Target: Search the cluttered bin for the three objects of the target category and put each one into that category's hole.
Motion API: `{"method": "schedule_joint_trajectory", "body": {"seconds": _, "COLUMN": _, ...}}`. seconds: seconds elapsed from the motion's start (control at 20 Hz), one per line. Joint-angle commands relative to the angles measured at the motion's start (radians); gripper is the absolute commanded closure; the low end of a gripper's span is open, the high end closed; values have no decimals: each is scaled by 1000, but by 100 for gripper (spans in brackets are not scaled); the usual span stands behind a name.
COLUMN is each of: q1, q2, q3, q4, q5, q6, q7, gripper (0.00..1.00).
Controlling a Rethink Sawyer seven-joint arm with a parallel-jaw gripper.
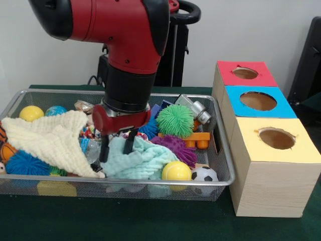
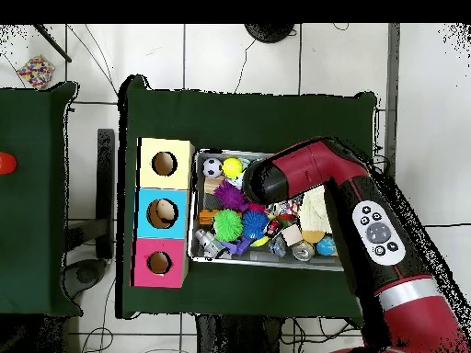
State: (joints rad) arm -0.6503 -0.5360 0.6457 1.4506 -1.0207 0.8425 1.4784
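Tool (image 1: 116, 146) sits low in the wire mesh bin (image 1: 223, 165), two black fingers parted, gripping nothing — tips over the crumpled mint-green cloth (image 1: 140, 159) at near centre. Cloth looks soft, light, limp; pinch a raised fold. Bin crowded. Three-hole coloured box (image 1: 273, 165) stands right on green worktop (image 1: 150, 221).

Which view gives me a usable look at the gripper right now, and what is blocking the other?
Front view: gripper shows unobstructed, fingers apart over the mint cloth. Overhead view: the red arm covers the gripper and much of the bin.
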Motion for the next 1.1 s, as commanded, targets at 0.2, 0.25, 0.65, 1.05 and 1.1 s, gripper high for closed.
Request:
{"method": "schedule_joint_trajectory", "body": {"seconds": 0.2, "q1": 17, "q2": 63, "q3": -144, "q4": -126, "q5": -81, "q6": 161, "q7": -224, "gripper": 0}}
{"method": "schedule_joint_trajectory", "body": {"seconds": 0.25, "q1": 19, "q2": 63, "q3": -149, "q4": -131, "q5": -83, "q6": 158, "q7": -222, "gripper": 0}}
{"method": "schedule_joint_trajectory", "body": {"seconds": 0.65, "q1": 27, "q2": 90, "q3": -188, "q4": -175, "q5": -65, "q6": 185, "q7": -223, "gripper": 0}}
{"method": "schedule_joint_trajectory", "body": {"seconds": 1.05, "q1": 33, "q2": 115, "q3": -213, "q4": -183, "q5": -54, "q6": 177, "q7": -223, "gripper": 0}}
{"method": "schedule_joint_trajectory", "body": {"seconds": 1.1, "q1": 35, "q2": 115, "q3": -216, "q4": -180, "q5": -60, "q6": 161, "q7": -215, "gripper": 0}}
